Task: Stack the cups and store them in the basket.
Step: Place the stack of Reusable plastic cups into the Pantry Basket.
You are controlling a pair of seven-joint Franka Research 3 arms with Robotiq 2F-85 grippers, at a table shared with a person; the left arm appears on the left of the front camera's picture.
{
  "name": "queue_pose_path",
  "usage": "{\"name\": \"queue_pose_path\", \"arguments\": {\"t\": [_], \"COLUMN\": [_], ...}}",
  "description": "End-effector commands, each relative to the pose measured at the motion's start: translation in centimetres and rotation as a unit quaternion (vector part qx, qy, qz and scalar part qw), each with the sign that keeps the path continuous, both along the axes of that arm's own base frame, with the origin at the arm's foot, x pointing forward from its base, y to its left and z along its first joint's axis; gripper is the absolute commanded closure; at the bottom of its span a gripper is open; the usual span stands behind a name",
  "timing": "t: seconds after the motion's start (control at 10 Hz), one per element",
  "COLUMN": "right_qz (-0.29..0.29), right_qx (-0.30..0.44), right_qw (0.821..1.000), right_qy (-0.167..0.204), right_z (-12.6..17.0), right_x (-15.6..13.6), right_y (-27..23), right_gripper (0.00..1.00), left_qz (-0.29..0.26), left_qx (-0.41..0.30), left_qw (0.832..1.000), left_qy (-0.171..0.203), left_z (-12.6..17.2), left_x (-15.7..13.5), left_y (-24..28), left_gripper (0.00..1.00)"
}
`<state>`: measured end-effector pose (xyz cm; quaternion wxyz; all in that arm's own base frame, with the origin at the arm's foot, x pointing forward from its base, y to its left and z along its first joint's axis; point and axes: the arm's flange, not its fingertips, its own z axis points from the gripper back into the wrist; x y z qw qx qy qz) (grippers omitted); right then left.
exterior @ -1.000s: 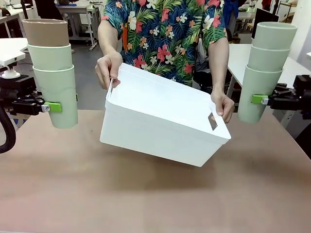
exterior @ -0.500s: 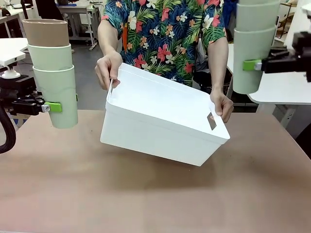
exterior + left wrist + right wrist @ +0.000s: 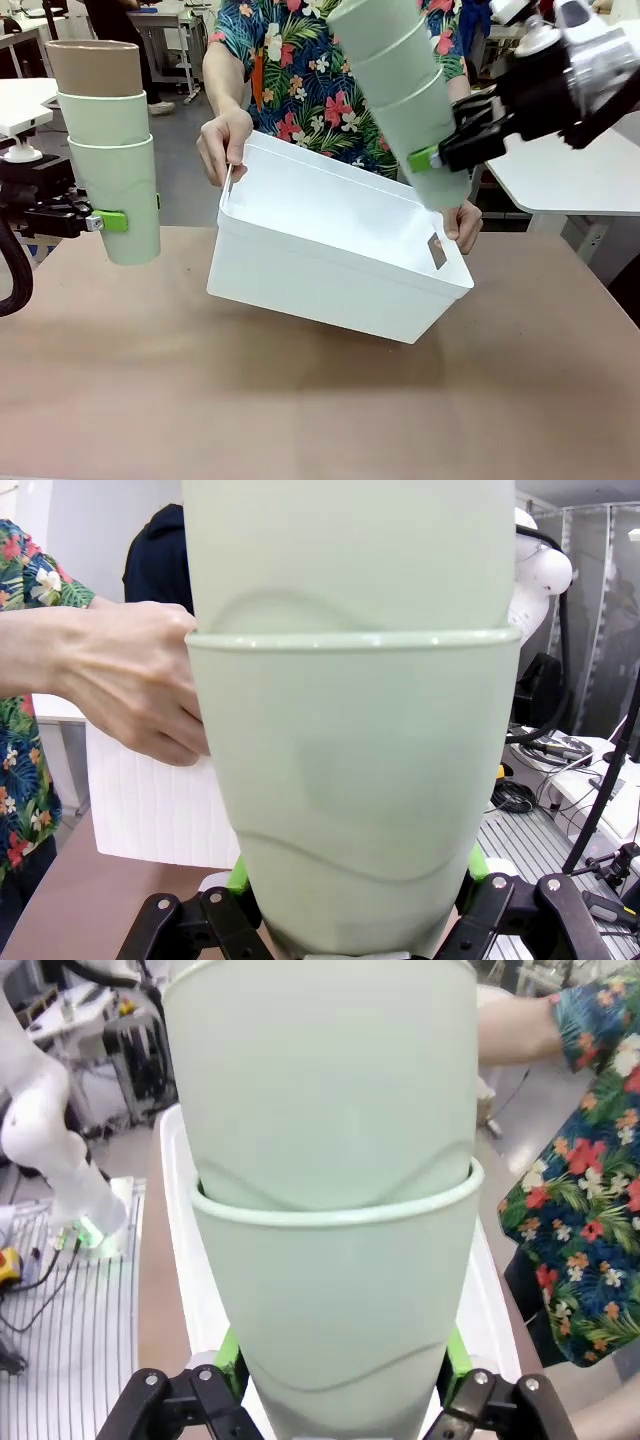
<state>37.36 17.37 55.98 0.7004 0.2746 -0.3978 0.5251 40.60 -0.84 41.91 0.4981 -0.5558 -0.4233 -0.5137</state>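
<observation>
Left gripper (image 3: 113, 220) at left edge, level, fingers pointing toward middle, clamped on upright tan-topped stack (image 3: 105, 150). Right arm (image 3: 600, 65) extends from upper right, wrist rolled. Right gripper (image 3: 428, 158) clamped low on mint stack (image 3: 395, 70), stack leaning left.

Front cam: fixed, robot side of desk (image 3: 300, 420), faces across to person (image 3: 340, 80) at far side, mid range, takes in full desk width. Left wrist cam: sits just behind left gripper (image 3: 355, 885), looks along fingers, roughly level, super close, cups (image 3: 350, 780) right up against lens. Right wrist cam: same deal behind right gripper (image 3: 340, 1360), angled down over basket (image 3: 180, 1210). All three share: white basket, person holding it.
</observation>
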Motion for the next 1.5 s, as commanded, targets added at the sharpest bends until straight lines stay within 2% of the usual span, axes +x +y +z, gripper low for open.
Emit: {"name": "queue_pose_path", "arguments": {"t": [0.0, 0.4, 1.0, 1.4], "right_qz": [-0.012, -0.035, -0.034, -0.022], "right_qx": [-0.04, -0.131, -0.25, -0.272], "right_qw": [0.999, 0.991, 0.967, 0.962], "right_qy": [0.022, 0.019, 0.03, 0.025], "right_z": [-0.5, -4.6, -9.9, -12.7], "right_x": [1.8, 2.0, 1.7, 1.8], "right_y": [2.5, 6.2, 7.2, 9.5], "right_gripper": [0.13, 0.13, 0.13, 0.13], "left_qz": [-0.001, -0.001, -0.001, -0.001], "left_qx": [-0.003, -0.003, -0.003, -0.003], "left_qw": [1.0, 1.0, 1.0, 1.0], "left_qy": [-0.004, -0.004, -0.004, -0.004], "left_z": [0.5, 0.5, 0.5, 0.5], "left_x": [-0.1, -0.1, -0.1, -0.1], "left_y": [0.0, 0.0, 0.0, 0.0], "left_gripper": [0.16, 0.16, 0.16, 0.16]}}
